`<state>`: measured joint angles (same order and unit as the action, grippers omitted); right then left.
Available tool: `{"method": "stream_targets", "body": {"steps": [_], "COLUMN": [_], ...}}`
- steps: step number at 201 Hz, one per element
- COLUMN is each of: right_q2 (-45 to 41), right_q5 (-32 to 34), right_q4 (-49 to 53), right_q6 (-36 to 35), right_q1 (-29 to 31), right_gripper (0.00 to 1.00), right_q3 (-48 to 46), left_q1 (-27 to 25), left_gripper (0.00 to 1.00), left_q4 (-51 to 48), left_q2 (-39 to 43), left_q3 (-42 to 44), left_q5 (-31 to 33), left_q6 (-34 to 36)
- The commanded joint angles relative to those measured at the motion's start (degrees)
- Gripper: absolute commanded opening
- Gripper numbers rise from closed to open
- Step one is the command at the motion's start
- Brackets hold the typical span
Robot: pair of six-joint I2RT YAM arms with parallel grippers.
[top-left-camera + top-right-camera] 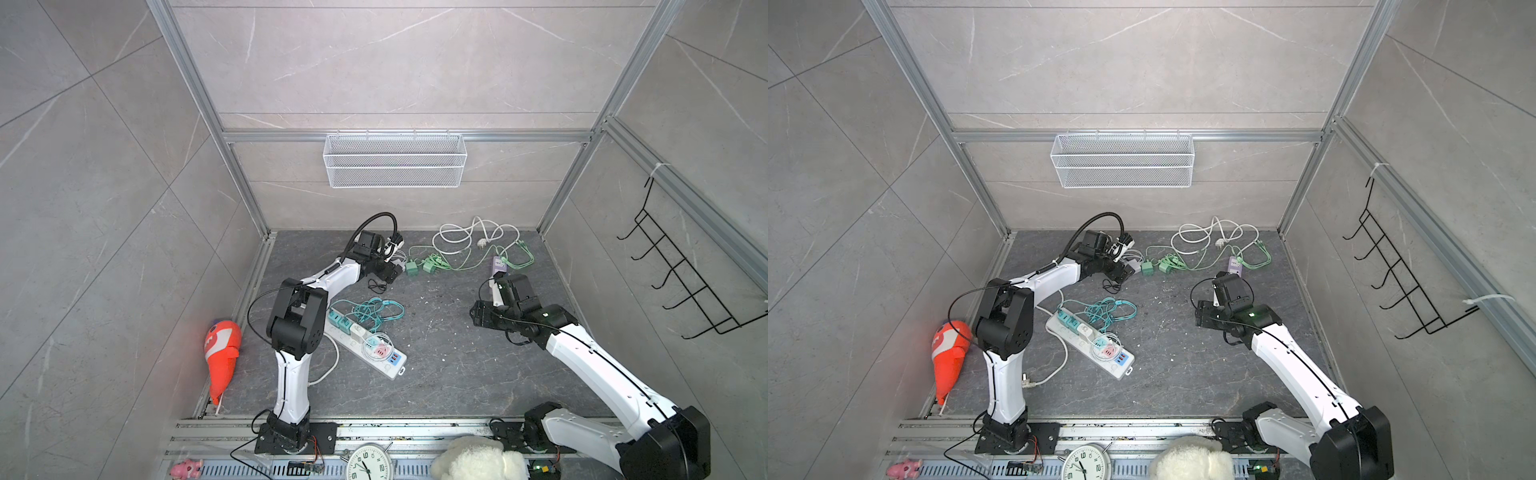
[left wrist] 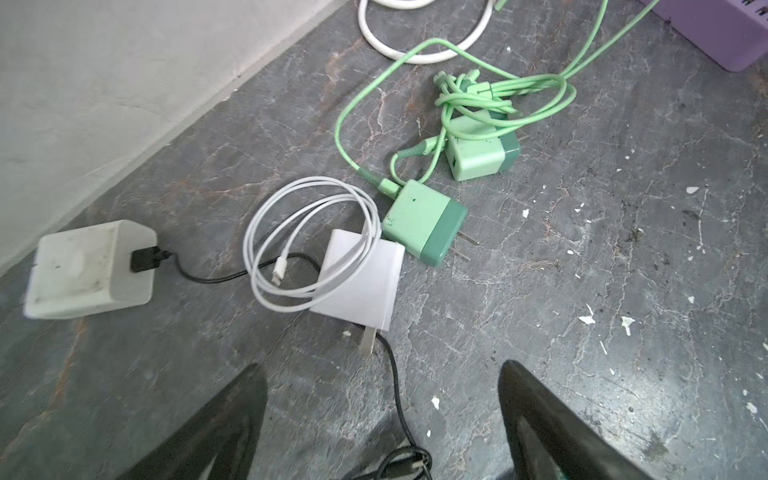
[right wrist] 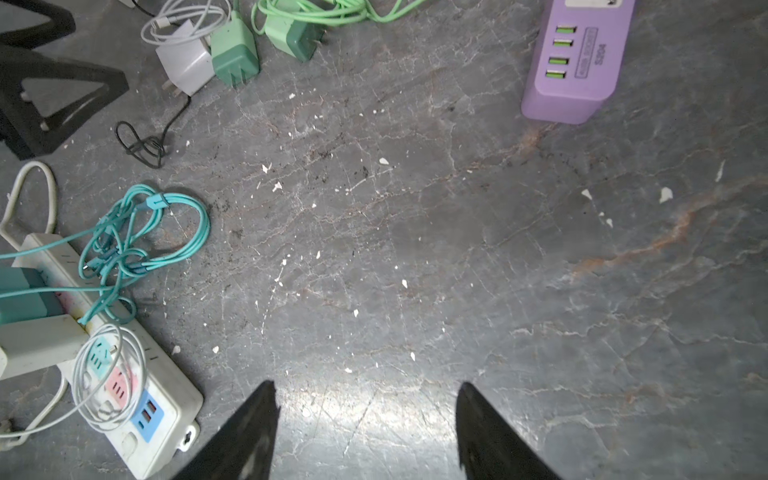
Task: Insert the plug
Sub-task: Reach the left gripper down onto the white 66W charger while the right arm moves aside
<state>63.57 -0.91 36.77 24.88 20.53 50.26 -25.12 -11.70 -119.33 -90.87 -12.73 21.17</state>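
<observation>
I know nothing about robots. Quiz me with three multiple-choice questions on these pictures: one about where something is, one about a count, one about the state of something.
1. Where does the wire basket hang?
A. On the rail of the back wall
B. On a chair
C. On a door handle

2. How many green slots does the purple box show?
A. Two
B. Four
C. Six

3. The right end effector is:
A. Shut on a cable
B. Open and empty
C. Shut on a charger

Answers:
1 A: both top views show it hooked on that rail.
2 B: the right wrist view shows four in a row.
3 B: its fingers stand apart with nothing between them.
</observation>
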Motion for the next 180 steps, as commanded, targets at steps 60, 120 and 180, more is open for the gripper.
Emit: {"method": "stream_targets", "body": {"steps": [60, 120, 180], "right_q2": [-4.3, -4.6, -5.1], "right_q5": [0.5, -0.4, -0.8], "right_q4": [5.1, 4.9, 5.4], "right_q6": [-0.8, -1.3, -1.6], "right_q1": [-0.4, -0.5, -0.5], "right_gripper": [0.69, 0.69, 0.69], "right_q3": [-1.2, -1.8, -1.7], "left_q1": [0.2, 0.4, 0.4], "left_gripper": [0.81, 0.82, 0.83], "left_q4": [-16.4, -19.0, -24.4], "left_q2": [-11.9, -17.0, -22.7], "left_q3": [-17.6, -22.9, -31.1], "left_q5": [-3.2, -1.1, 2.6], "left_q6": [5.1, 5.0, 4.2]}}
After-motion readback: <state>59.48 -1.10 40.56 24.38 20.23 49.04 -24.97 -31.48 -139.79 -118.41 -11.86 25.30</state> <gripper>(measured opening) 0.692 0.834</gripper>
